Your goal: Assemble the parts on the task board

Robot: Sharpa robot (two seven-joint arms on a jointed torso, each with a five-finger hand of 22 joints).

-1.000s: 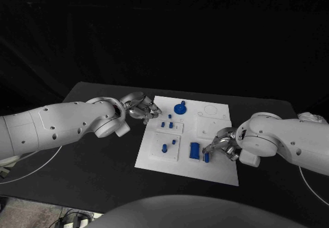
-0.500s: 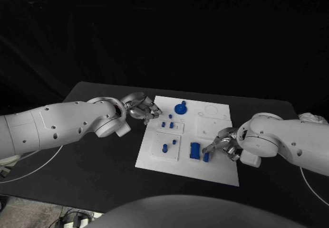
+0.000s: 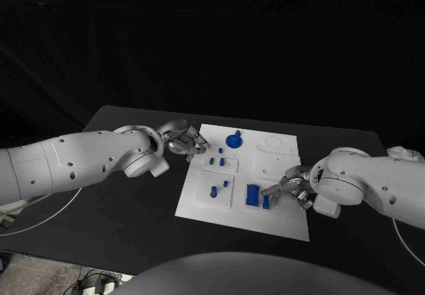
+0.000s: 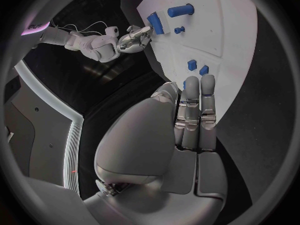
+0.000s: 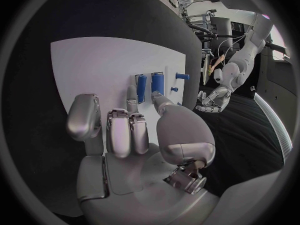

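The white task board [image 3: 282, 165] lies mid-table. On it stand a round blue knob [image 3: 233, 141], several small blue pegs [image 3: 216, 161] and a blue block [image 3: 252, 195]. My right hand [image 3: 290, 191] is at the board's near right part. Its thumb and a finger lie on either side of a slim blue piece [image 3: 266, 202] [image 5: 142, 87], next to the block [image 5: 157, 82]. My left hand [image 3: 184, 140] hovers at the board's far left edge with its fingers [image 4: 194, 110] drawn together and nothing in them. The left wrist view has my right hand [image 4: 134, 37] at the slim piece [image 4: 155, 24].
The black table [image 3: 132, 209] reaches out on all sides of the board. A round recess [image 3: 272, 143] marks the board's far right corner. A cable [image 3: 35, 218] trails off the table's left side.
My right hand has stayed in place at the slim piece. The left hand and the other parts stay where they were.
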